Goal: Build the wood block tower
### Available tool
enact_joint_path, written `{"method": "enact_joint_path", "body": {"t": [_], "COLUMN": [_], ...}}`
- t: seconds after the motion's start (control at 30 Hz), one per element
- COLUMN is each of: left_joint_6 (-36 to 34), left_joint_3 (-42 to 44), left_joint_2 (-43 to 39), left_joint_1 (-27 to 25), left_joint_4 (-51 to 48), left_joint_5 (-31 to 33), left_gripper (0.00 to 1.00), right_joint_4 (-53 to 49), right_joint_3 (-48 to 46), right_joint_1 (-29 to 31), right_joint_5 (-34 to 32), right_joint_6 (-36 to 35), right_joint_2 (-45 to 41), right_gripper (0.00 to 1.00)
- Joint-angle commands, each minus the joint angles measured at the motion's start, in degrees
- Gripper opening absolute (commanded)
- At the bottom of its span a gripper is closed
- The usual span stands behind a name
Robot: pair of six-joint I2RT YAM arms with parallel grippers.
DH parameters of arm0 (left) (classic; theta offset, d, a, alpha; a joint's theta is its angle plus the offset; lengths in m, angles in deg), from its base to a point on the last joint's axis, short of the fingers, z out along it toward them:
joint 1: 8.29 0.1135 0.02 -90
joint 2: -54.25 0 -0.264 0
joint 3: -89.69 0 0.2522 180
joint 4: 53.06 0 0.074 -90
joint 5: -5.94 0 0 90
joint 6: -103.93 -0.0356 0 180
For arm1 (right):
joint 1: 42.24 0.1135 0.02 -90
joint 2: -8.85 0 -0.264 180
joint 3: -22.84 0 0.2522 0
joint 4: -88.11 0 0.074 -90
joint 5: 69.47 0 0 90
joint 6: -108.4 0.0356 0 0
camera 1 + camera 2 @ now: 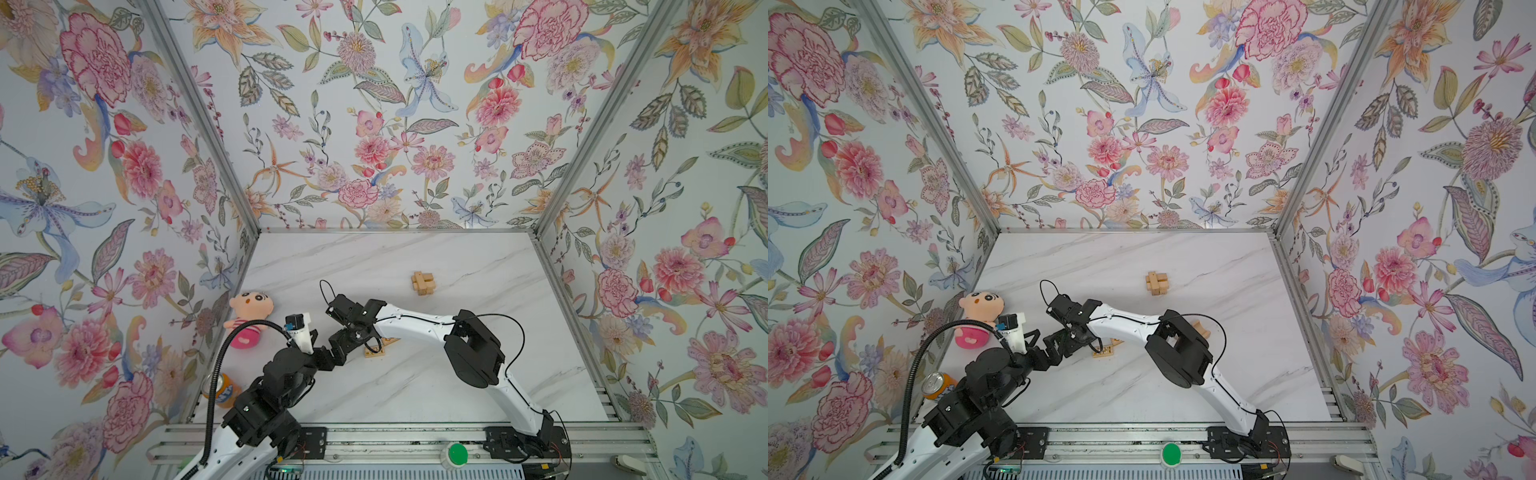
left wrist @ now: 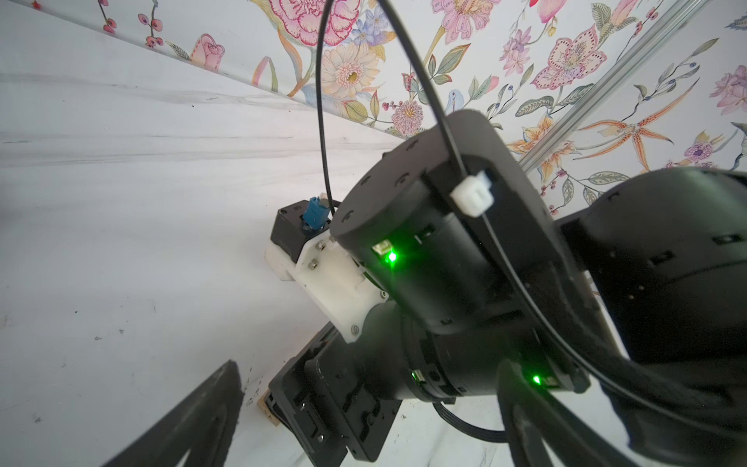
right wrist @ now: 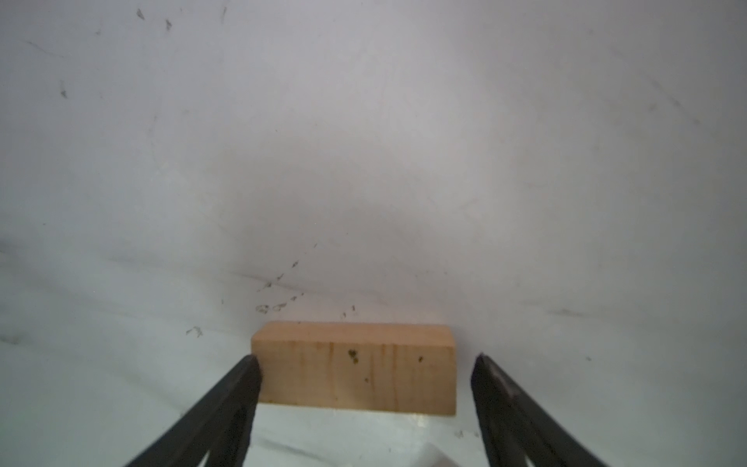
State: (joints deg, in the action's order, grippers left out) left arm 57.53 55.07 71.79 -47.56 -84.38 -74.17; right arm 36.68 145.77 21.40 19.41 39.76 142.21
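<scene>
The tower (image 1: 422, 283) (image 1: 1156, 283), a small crisscrossed stack of tan bars, stands alone at mid-table in both top views. My right gripper (image 3: 366, 360) is open around a plain tan wood block (image 3: 355, 368) lying on the table. One finger is at the block's end and the other stands clear of it. In a top view this gripper (image 1: 358, 337) reaches left across the middle. My left gripper (image 2: 372, 364) is wide open right beside it (image 1: 337, 353), with the right wrist filling its view. Two patterned blocks (image 1: 375, 350) (image 1: 1104, 352) lie next to both grippers.
A pink plush doll (image 1: 249, 318) lies at the left wall and an orange can (image 1: 224, 388) stands at the front left. More tan blocks (image 1: 1200, 326) peek from behind the right arm's elbow. Floral walls close three sides; a green button (image 1: 457, 454) sits on the front rail.
</scene>
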Motion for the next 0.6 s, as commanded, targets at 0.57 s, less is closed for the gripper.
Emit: {"method": "enact_joint_path", "body": {"t": [0.57], "left_joint_6": [0.43], "left_joint_3": [0.80], "left_joint_2": [-1.03], "left_joint_1": [0.68], "left_joint_4": [-0.72], "left_joint_5": [1.18], "left_gripper": [0.99], "right_joint_4": [-2.41], "right_joint_3": [1.28], "right_joint_1": [-0.12], "right_joint_5": [-2.91], "right_joint_6": [1.75], "right_joint_2": [2.72], "right_gripper": [0.66]}}
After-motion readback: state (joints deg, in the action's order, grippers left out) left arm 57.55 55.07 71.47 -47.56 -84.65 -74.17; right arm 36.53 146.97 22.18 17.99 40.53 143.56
